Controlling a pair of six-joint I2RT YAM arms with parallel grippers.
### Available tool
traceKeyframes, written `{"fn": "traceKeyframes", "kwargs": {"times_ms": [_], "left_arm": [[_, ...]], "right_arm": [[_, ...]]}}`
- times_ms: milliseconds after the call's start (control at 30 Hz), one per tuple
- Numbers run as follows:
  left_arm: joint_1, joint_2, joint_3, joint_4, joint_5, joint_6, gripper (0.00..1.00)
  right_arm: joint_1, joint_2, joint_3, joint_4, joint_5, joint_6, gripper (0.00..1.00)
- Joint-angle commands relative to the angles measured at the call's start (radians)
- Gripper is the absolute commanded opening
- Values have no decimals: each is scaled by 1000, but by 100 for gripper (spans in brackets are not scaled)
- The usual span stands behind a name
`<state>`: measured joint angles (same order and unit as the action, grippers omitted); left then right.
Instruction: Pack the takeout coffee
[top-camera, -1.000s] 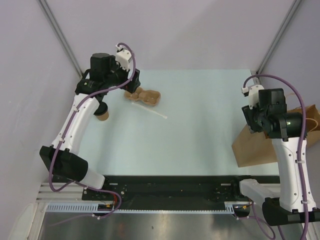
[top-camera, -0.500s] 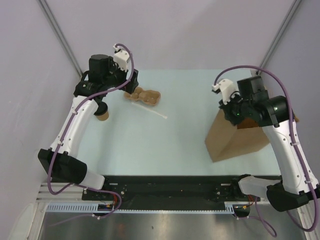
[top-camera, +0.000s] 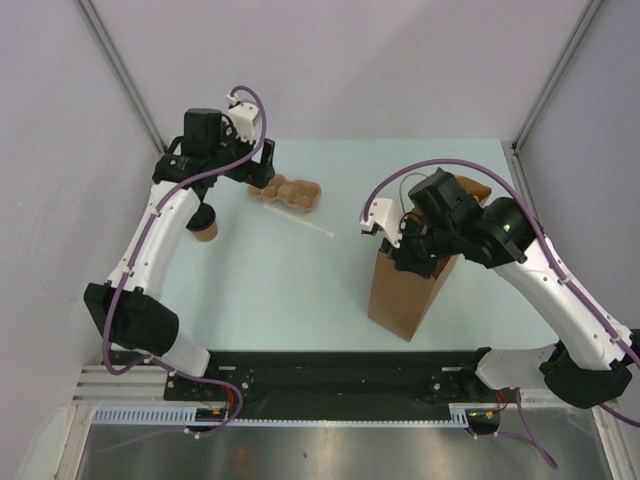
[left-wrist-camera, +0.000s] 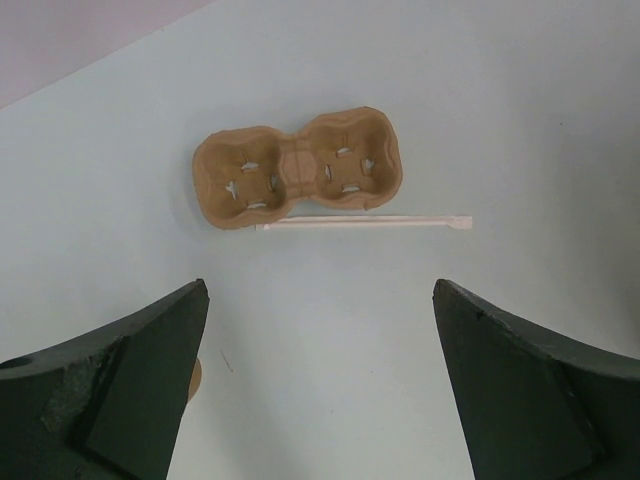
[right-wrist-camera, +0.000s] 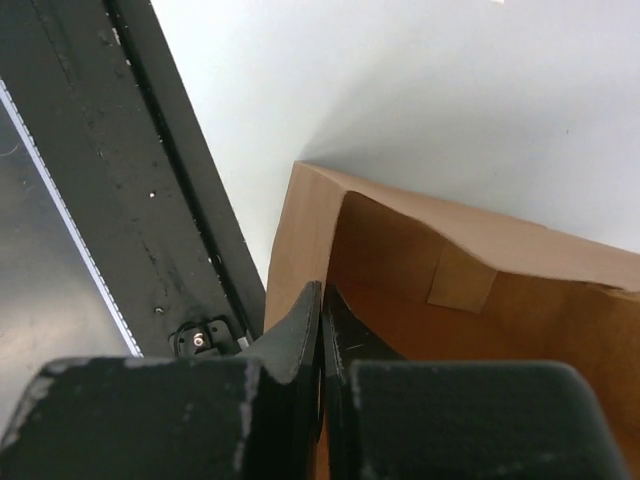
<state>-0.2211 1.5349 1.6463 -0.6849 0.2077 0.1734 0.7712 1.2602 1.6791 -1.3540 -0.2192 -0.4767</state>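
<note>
The takeout coffee (top-camera: 206, 232), a small tan cup with a black top, stands at the table's left, partly under my left arm. Only a tan sliver of it (left-wrist-camera: 194, 375) shows past my left finger in the left wrist view. My left gripper (top-camera: 267, 166) is open and empty, hovering just near of the brown two-hollow cup carrier (top-camera: 286, 192), also seen in the left wrist view (left-wrist-camera: 297, 180). My right gripper (top-camera: 408, 258) is shut on the rim wall of the large brown paper bag (top-camera: 405, 290), which stands upright and open (right-wrist-camera: 480, 270).
A thin white straw (top-camera: 300, 222) lies just in front of the carrier (left-wrist-camera: 365, 223). The black rail (top-camera: 340, 370) runs along the table's near edge, close below the bag. Grey walls stand behind and at both sides.
My right arm has swung the paper bag from the table's right edge towards the front middle, and it now stands upright. My left arm has hardly moved.
</note>
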Motion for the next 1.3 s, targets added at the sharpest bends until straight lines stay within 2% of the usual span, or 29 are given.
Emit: {"fn": "traceKeyframes", "kwargs": {"times_ms": [0, 33, 67, 100, 133, 300, 400, 533, 600, 633, 700, 800, 967, 1100, 1267], "left_arm": [[5, 11, 44, -16, 1, -38, 100], [6, 14, 44, -18, 4, -40, 100], [5, 21, 44, -18, 15, -41, 100], [5, 22, 49, -24, 22, -41, 99], [5, 27, 52, -25, 30, -40, 100], [8, 59, 105, -53, 84, -34, 99], [25, 103, 156, -70, 108, -37, 99], [89, 189, 245, -97, 192, -87, 100], [114, 234, 289, -100, 226, -80, 100], [118, 251, 302, -102, 240, -72, 99], [121, 286, 357, -126, 246, -51, 99], [135, 385, 449, -188, 243, -37, 100], [189, 514, 527, -191, 285, -66, 99], [195, 580, 566, -189, 253, -26, 100], [201, 645, 563, -144, 191, -25, 98]], "right_arm": [[34, -5, 40, 49, 18, -25, 13], [37, -5, 50, 52, 26, -26, 44], [39, -5, 63, 52, 30, -26, 65], [40, -10, 77, 56, 30, -31, 79], [39, -13, 112, 59, 29, -31, 99], [24, -1, 293, 55, 15, -22, 100], [-41, 13, 431, 78, 6, 12, 100], [-234, 21, 502, 142, -76, 38, 100], [-405, 27, 476, 138, -176, 33, 100], [-541, 36, 463, 141, -224, 35, 100], [-649, 62, 447, 118, -346, 35, 100], [-815, 151, 462, 54, -411, 9, 100], [-851, 297, 488, 9, -371, -69, 98], [-856, 353, 467, 12, -353, -128, 95], [-857, 364, 403, 6, -382, -169, 76]]}}
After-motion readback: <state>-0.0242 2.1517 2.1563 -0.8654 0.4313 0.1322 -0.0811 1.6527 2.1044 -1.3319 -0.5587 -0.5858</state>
